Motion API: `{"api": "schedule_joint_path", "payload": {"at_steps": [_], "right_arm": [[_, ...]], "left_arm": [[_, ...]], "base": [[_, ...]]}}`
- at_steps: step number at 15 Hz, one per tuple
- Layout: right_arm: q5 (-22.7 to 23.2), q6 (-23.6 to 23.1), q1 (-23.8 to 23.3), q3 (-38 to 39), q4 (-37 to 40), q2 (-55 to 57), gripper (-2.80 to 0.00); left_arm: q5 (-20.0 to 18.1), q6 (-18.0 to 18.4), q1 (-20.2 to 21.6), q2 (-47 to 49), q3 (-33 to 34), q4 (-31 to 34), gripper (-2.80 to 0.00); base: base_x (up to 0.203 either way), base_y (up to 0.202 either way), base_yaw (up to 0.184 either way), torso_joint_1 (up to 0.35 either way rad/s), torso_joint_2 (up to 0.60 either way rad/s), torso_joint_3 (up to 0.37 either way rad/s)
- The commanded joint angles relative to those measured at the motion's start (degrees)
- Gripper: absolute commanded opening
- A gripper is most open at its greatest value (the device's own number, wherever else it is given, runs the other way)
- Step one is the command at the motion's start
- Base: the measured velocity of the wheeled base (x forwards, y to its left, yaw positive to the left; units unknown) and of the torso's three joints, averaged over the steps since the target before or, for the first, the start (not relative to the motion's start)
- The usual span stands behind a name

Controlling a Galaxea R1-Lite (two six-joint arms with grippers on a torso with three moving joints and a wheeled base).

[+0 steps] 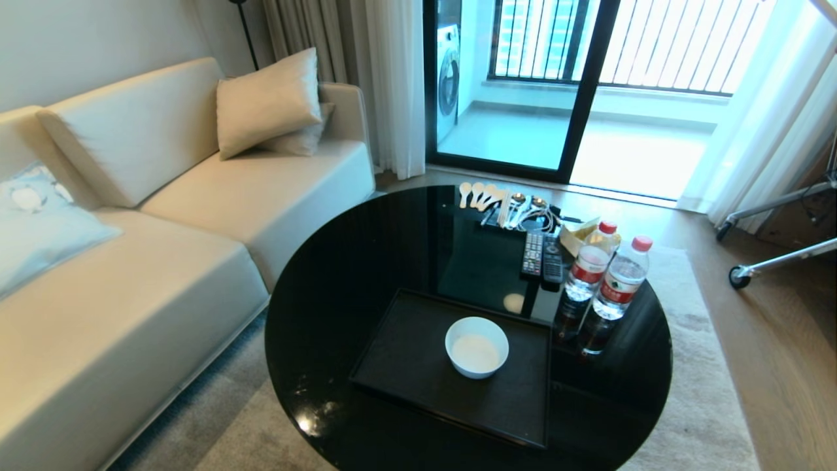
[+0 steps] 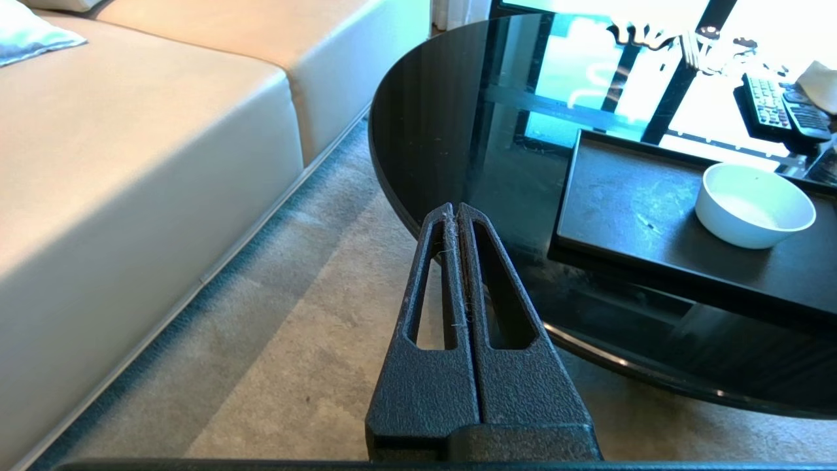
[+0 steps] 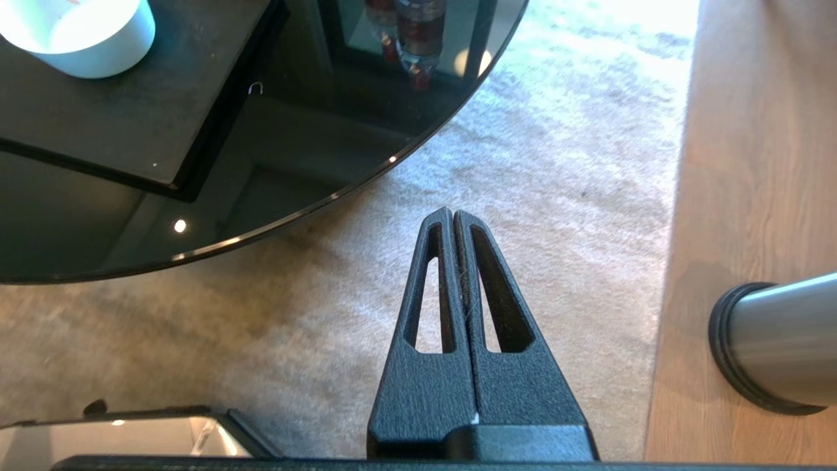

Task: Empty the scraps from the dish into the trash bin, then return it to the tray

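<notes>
The dish (image 1: 477, 347), a small white bowl, stands upright on the black tray (image 1: 405, 366) on the round black table. Its inside looks plain white; no scraps show in it. The dish (image 2: 754, 204) and tray (image 2: 628, 209) also show in the left wrist view, and the dish (image 3: 77, 34) and tray (image 3: 131, 124) in the right wrist view. The brushed-steel trash bin (image 3: 778, 340) stands on the wooden floor beside the rug. My left gripper (image 2: 455, 209) is shut and empty over the rug by the table's edge. My right gripper (image 3: 452, 213) is shut and empty above the rug, off the table.
Two water bottles (image 1: 605, 281), two remote controls (image 1: 543, 258) and several spoons (image 1: 497, 199) lie on the table's far side. A cream sofa (image 1: 163, 248) runs along the left. A wheeled metal stand (image 1: 771, 255) sits at the right.
</notes>
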Motion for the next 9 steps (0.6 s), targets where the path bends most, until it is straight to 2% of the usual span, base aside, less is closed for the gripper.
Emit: {"api": "schedule_joint_path", "payload": {"at_steps": [1, 3, 5, 9], "right_arm": [[0.5, -0.6, -1.8, 0.0, 1.6, -7.1, -2.80], [0.5, -0.6, -1.0, 0.0, 1.6, -7.1, -2.80], [0.5, -0.5, 2.2, 0.0, 1.5, -7.8, -2.80], [0.6, -0.4, 4.6, 0.0, 1.5, -15.1, -2.80]], "left_arm": [[0.0, -0.1, 0.0, 0.0, 0.0, 0.0, -2.80], [0.0, -0.1, 0.0, 0.0, 0.0, 0.0, -2.80], [0.0, -0.1, 0.0, 0.0, 0.0, 0.0, -2.80], [0.0, -0.1, 0.0, 0.0, 0.0, 0.0, -2.80]], "base": [[0.000, 0.000, 0.000, 0.000, 0.00, 0.000], [0.000, 0.000, 0.000, 0.000, 0.00, 0.000], [0.000, 0.000, 0.000, 0.000, 0.00, 0.000], [0.000, 0.000, 0.000, 0.000, 0.00, 0.000]]}}
